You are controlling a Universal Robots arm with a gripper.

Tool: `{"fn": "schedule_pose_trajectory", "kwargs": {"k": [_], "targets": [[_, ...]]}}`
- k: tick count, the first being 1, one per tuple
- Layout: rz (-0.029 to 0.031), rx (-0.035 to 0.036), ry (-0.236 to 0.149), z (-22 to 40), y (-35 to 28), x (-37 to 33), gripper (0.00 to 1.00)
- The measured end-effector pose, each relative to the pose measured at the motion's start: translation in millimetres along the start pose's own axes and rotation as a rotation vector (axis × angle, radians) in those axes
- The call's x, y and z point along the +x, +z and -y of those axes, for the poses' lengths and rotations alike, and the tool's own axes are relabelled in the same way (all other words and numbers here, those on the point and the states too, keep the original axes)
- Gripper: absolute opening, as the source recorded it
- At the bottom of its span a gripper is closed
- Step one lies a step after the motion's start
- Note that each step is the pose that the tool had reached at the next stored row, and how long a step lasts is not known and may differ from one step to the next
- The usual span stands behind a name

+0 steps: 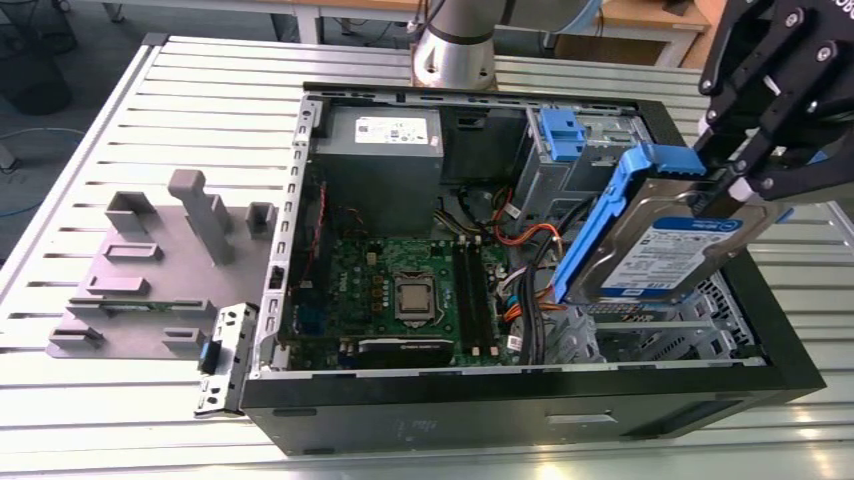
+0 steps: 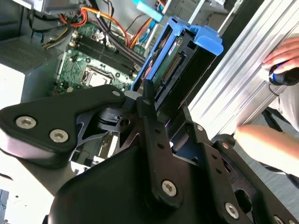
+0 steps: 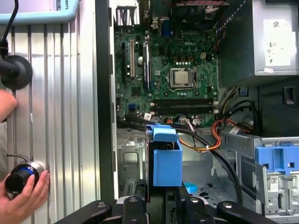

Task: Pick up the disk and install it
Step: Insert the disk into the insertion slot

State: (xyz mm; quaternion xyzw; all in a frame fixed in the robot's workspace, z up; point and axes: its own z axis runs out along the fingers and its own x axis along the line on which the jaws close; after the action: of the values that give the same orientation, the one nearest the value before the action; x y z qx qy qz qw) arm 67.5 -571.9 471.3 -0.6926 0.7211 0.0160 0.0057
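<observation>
The disk (image 1: 667, 250), a silver drive with a blue-and-white label and a blue bracket (image 1: 601, 220) along its edge, hangs tilted on edge over the right side of the open computer case (image 1: 534, 400). My black gripper (image 1: 727, 185) is shut on its upper end. Under the disk lies a perforated metal drive cage (image 1: 654, 320). In the second wrist view the disk (image 2: 175, 60) sticks out beyond the gripper (image 2: 163, 116), its connector end showing. The first wrist view has the blue-bracketed disk (image 3: 166, 161) above the gripper (image 3: 163, 200), over the bay floor (image 3: 135, 158).
Inside the case are a green motherboard (image 1: 400, 290), a grey power supply box (image 1: 380, 150), orange and black cables (image 1: 527, 250), and a bay with a blue latch (image 1: 561, 135). A grey fixture (image 1: 147, 270) stands at the exterior view's left. A person's hand (image 3: 23, 191) rests on a knob beside the case.
</observation>
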Motion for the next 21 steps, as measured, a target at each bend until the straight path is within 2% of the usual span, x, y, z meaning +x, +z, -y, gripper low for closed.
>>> {"fn": "schedule_pose_trajectory", "kwargs": {"k": [4,14,18,21], "targets": [[-0.0001,0.0000,-0.001,10.2,1.2,-0.4,0.35],[-0.0003,-0.0006,-0.019,27.2,7.1,-0.9,0.35],[-0.0007,-0.0009,-0.030,31.9,9.0,-1.0,0.35],[-0.0008,-0.0009,-0.031,32.2,9.2,-1.0,0.35]]}}
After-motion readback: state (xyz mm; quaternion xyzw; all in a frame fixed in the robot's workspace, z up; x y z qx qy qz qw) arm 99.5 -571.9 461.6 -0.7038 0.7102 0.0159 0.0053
